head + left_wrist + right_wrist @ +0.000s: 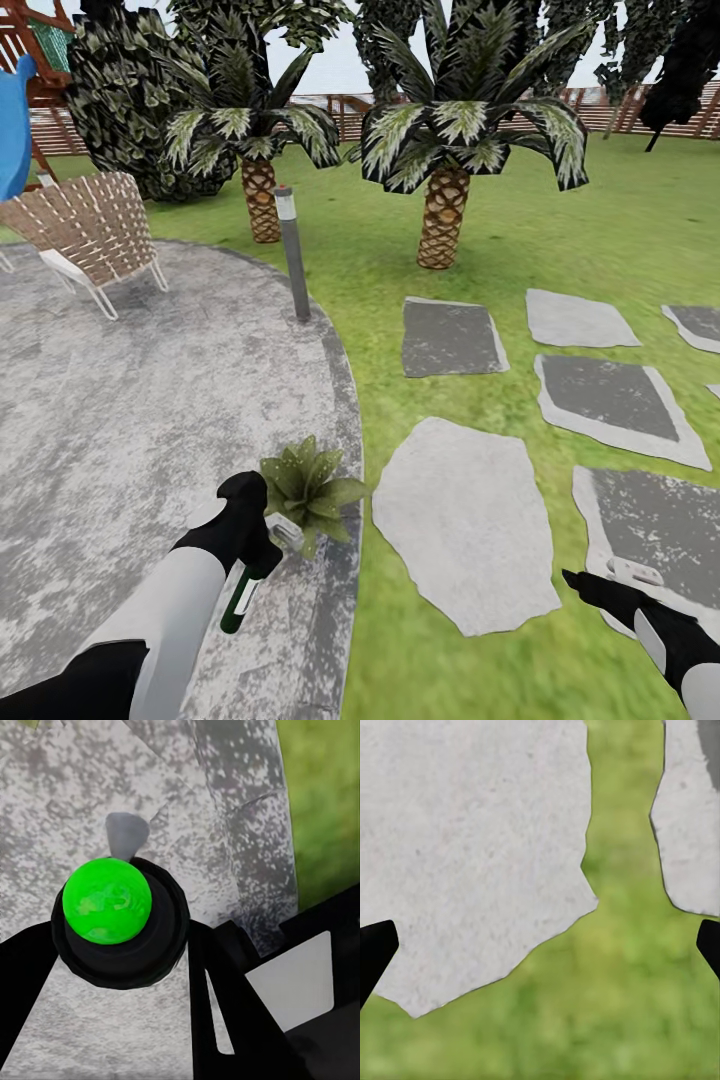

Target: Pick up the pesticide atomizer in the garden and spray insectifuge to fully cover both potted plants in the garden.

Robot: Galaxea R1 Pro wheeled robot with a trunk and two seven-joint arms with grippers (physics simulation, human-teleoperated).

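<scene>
The black left gripper [258, 545] is clamped around the slim dark green pesticide atomizer [240, 598], its black and green head just beside the small leafy green potted plant [305, 487] on the mottled grey round patio [120, 400]. The black right gripper [580, 582] hangs with its fingers spread wide and bare over lawn [615, 1020] and a pale grey stepping slab [472, 847].

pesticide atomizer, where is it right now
In the head view the pesticide atomizer hangs in the left end effector at lower left, over the patio's edge, beside the potted plant.

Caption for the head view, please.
Left gripper holds the pesticide atomizer beside a potted plant at the patio's edge.
</scene>
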